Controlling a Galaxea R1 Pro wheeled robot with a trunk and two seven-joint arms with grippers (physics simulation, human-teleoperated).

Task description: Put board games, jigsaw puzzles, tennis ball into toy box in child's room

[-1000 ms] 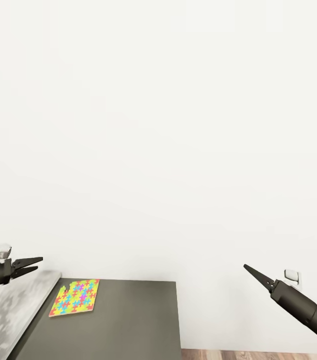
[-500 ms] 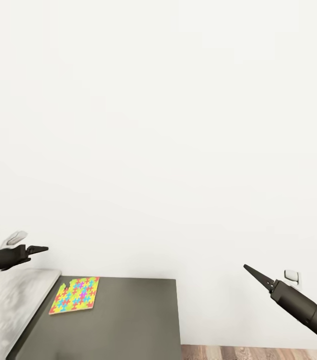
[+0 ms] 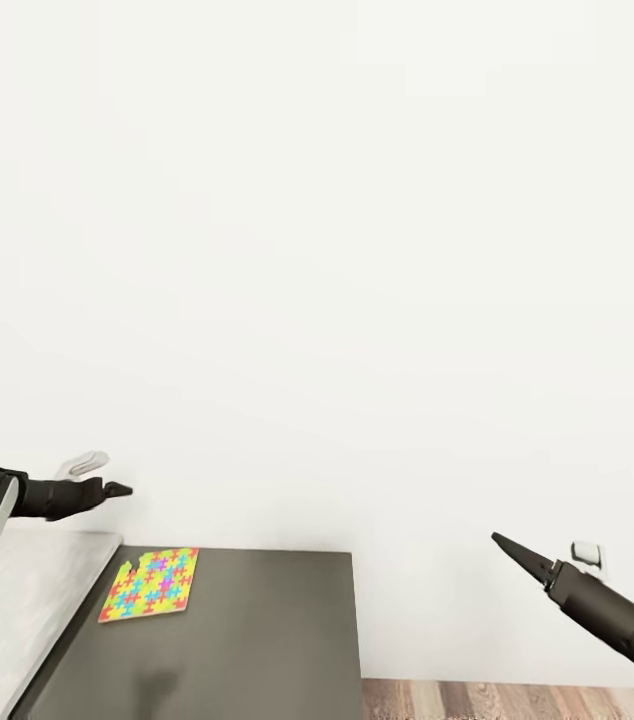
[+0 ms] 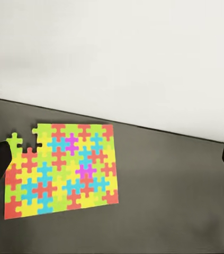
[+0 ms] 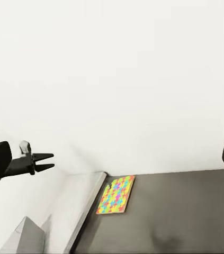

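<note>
the dark grey cabinet top (image 3: 257,640) is bare around the jigsaw puzzle (image 3: 151,584), which lies flat near its back left corner, so a gripper could come down on it from above or from the front. the white wall (image 3: 317,250) stands close behind, and the light-grey table (image 3: 27,610) borders it on the left.

table (image 3: 17,600) cut off at left edge; right arm (image 3: 617,625) cropped at frame corner

arms: matte black tapered cylinders | left gripper (image 3: 117,490): slim black fingers | right gripper (image 3: 505,546): pointed black tip
</note>
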